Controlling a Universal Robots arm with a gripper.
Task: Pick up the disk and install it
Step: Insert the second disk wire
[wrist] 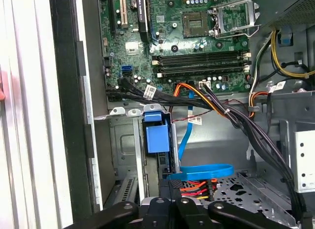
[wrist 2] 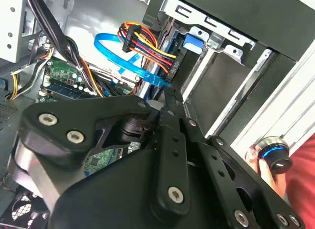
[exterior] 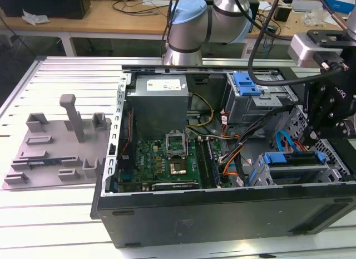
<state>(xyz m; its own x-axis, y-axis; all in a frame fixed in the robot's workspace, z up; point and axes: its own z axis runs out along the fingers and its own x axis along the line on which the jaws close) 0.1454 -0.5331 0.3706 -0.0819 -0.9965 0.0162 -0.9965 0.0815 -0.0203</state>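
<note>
We see a slatted metal table (exterior: 67, 75) carrying an open computer case (exterior: 222, 209), its side panel off so the whole interior faces up. On the bare slats towards the exterior view's left lies a grey fixture plate (exterior: 55, 142), well apart from the case. The arm (exterior: 189, 25) rises behind the case's far edge.

Inside, the power supply (exterior: 158, 103) fills the far corner, and the green motherboard (exterior: 161, 159) lies flat beside it with open room above. Towards the exterior view's right the space tightens: the metal drive cage (exterior: 289, 172) stands against the near wall, and a bundle of black and coloured wires (wrist: 231, 115) crosses just beside it.

The disk (exterior: 295, 157) sits in that cage. In the first wrist view we see it edge-on (wrist: 157, 138), its blue carrier standing between the cage's thin walls with little slack on either side. A blue flat cable (wrist: 202, 171) curls next to it.

The gripper (wrist: 170, 185) hangs directly over the disk's near end, very close to it; it is shut and not clamped on the disk. In the second wrist view a person's hand (wrist 2: 261, 167) rests outside the case wall.
</note>
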